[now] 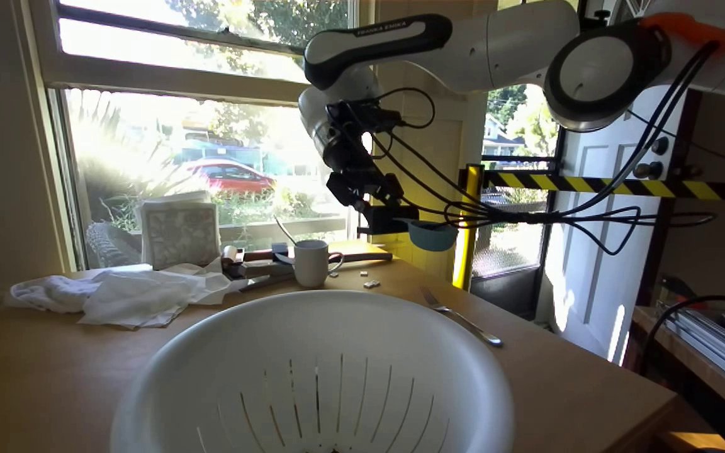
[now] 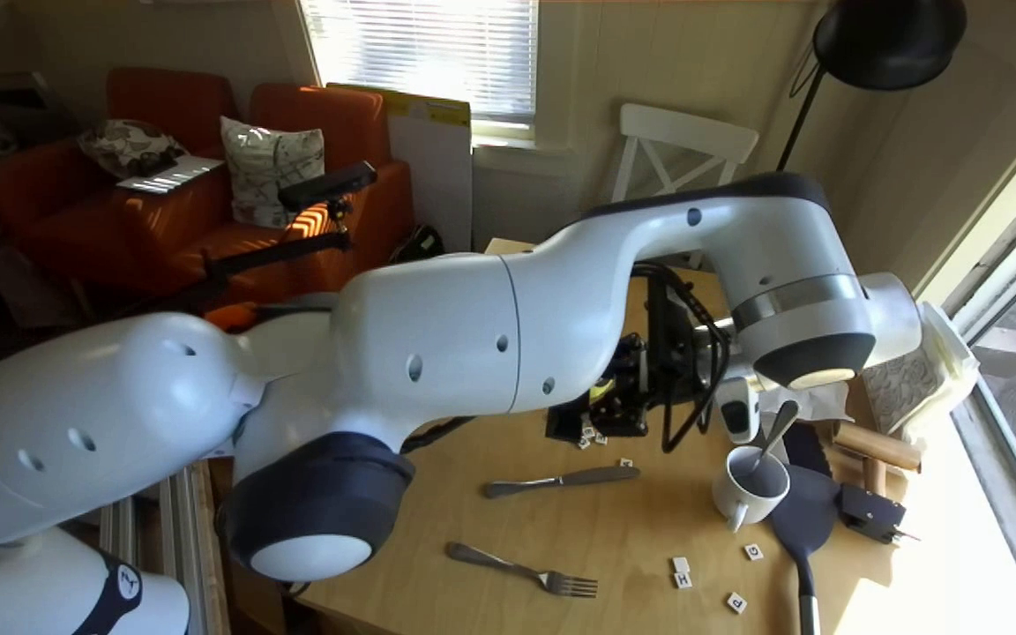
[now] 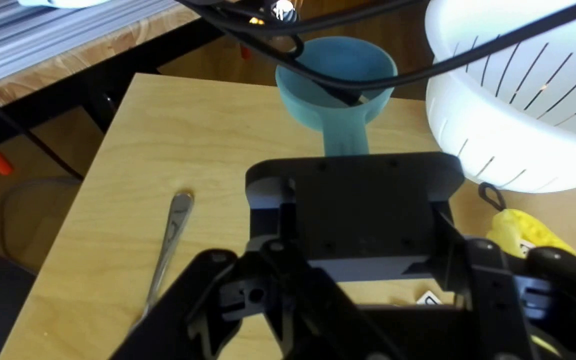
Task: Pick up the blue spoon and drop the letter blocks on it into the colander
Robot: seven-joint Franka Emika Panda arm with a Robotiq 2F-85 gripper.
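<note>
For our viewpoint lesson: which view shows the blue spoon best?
Wrist view: it looks into the blue spoon, though a cable crosses it. Exterior views show its bowl from the side or not at all.

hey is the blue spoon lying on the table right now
No, in an exterior view the fingers hold the blue spoon aloft.

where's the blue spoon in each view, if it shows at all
In an exterior view: blue spoon right of centre, at about mid-height.
In an exterior view with the arm across its middle: not visible.
Wrist view: its bowl near the top, slightly right of centre, left of the colander.
Shared landmark: the gripper, in all three.
</note>
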